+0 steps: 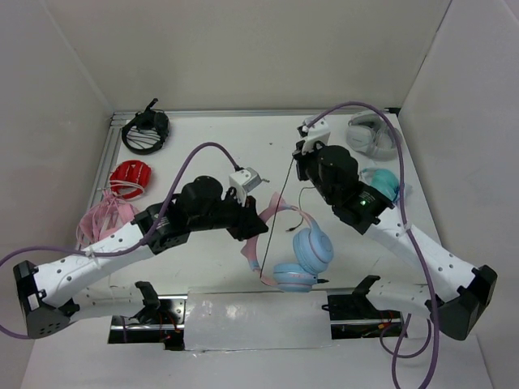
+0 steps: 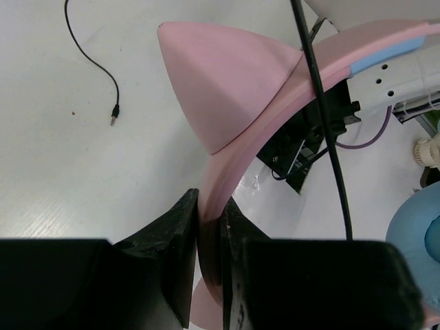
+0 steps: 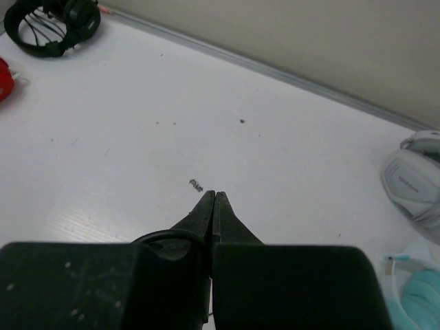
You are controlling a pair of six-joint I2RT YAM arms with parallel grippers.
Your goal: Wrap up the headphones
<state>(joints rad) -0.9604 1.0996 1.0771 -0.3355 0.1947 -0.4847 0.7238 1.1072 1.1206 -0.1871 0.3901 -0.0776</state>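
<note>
The left gripper (image 2: 210, 201) pinches the headband (image 2: 230, 168); the right gripper (image 3: 214, 195), closed on the cable (image 2: 323, 103), should wind it taut around that headband

Matt pink plastic headphones (image 2: 234, 75) above smooth white table (image 2: 55, 172).

The plastic cat-ear headphones (image 1: 312, 247) have a pale pink headband and ears, round light-blue ear cups rimmed in pink, and a light-blue strip on the band; their thin cable (image 2: 321, 103) is black. The left arm's matte fingers (image 2: 175, 247) and the right arm's fingers (image 3: 203, 216) are black. The smooth counter (image 1: 219, 154) is white with a few dark specks. Also present are black wire-frame headphones (image 1: 146, 130), red headphones (image 1: 130, 178), pink headphones (image 1: 104, 217), grey-white headphones (image 1: 371, 134) and teal headphones (image 1: 385, 185)
</note>
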